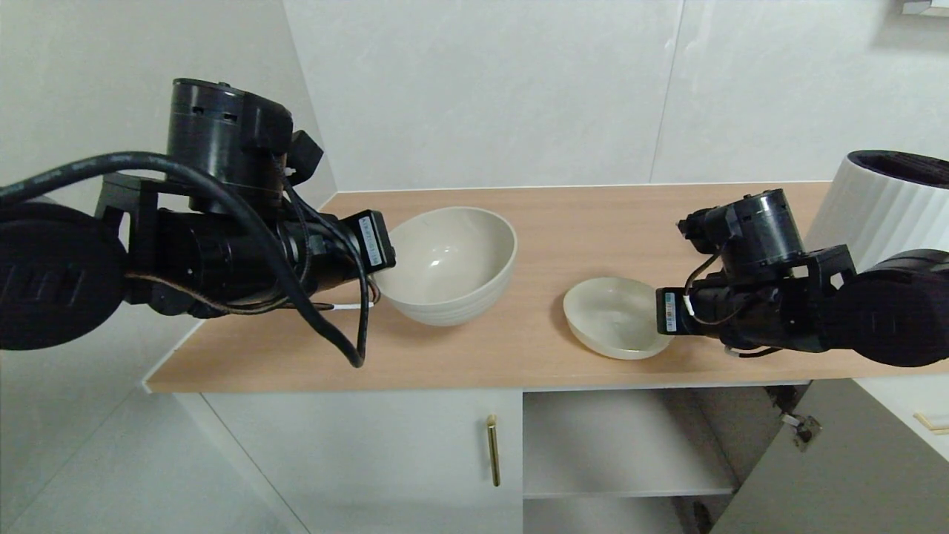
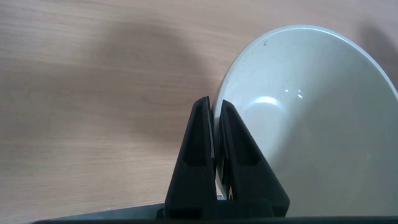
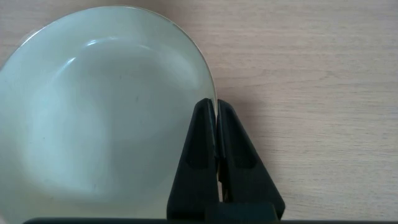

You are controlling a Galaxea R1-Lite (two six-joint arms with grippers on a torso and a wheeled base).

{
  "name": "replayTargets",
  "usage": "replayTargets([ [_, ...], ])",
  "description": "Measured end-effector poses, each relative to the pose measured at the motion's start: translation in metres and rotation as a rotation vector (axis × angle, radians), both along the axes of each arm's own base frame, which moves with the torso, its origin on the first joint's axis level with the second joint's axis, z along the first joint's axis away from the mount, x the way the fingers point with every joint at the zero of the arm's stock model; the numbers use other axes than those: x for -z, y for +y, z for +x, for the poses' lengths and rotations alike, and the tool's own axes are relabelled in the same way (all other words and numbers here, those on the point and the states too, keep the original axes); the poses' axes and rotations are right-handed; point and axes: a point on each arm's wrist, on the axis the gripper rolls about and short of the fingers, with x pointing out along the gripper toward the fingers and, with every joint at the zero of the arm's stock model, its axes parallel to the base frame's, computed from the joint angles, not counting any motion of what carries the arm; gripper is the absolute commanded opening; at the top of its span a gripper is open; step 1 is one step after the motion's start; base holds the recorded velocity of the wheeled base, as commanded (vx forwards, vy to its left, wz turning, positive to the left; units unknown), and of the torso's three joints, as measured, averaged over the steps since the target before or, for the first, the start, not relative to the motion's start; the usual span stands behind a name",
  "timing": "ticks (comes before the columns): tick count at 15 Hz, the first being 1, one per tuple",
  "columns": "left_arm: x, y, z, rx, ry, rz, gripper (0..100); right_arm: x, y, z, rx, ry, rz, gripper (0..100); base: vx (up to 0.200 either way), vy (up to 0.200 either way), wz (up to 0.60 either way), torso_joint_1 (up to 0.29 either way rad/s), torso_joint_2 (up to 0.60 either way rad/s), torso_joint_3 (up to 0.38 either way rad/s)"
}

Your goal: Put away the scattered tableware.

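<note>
A large cream bowl (image 1: 445, 259) is tilted above the wooden countertop (image 1: 593, 222), left of centre. My left gripper (image 2: 214, 107) is shut on the bowl (image 2: 317, 118) at its near rim, one finger inside and one outside. A shallow cream plate (image 1: 612, 315) is tipped up near the counter's front edge, right of centre. My right gripper (image 3: 216, 107) is shut on the plate (image 3: 99, 106) at its rim. In the head view each arm's wrist hides the fingers where they meet the dish.
A white ribbed vessel (image 1: 890, 204) stands at the counter's far right. Below the counter, a cabinet door (image 1: 830, 460) hangs open at the right, showing a white shelf (image 1: 623, 445). The closed door beside it has a brass handle (image 1: 491, 451). A tiled wall backs the counter.
</note>
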Motion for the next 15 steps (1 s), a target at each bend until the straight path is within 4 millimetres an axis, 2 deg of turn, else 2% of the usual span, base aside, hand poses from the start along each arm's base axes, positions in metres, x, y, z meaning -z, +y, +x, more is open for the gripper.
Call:
replayTargets([
  [4, -0.001, 0.001, -0.004, 0.007, -0.014, -0.005, 0, -0.01, -0.002, -0.005, 0.009, -0.021, 0.048, 0, 0.0, 0.0, 0.0, 0.0, 0.0, 0.0],
  [7, 0.001, 0.006, -0.016, 0.04, -0.046, 0.012, 0, -0.029, -0.009, -0.02, -0.02, -0.05, 0.103, 0, 0.0, 0.0, 0.0, 0.0, 0.0, 0.0],
  [12, 0.009, 0.023, -0.05, 0.087, -0.034, 0.034, 0, -0.054, -0.031, -0.07, -0.114, -0.057, 0.166, 0, 0.0, 0.0, 0.0, 0.0, 0.0, 0.0],
  [15, 0.014, 0.035, -0.078, 0.1, -0.033, 0.036, 0, -0.055, -0.048, -0.108, -0.133, -0.037, 0.162, 0, 0.0, 0.0, 0.0, 0.0, 0.0, 0.0],
])
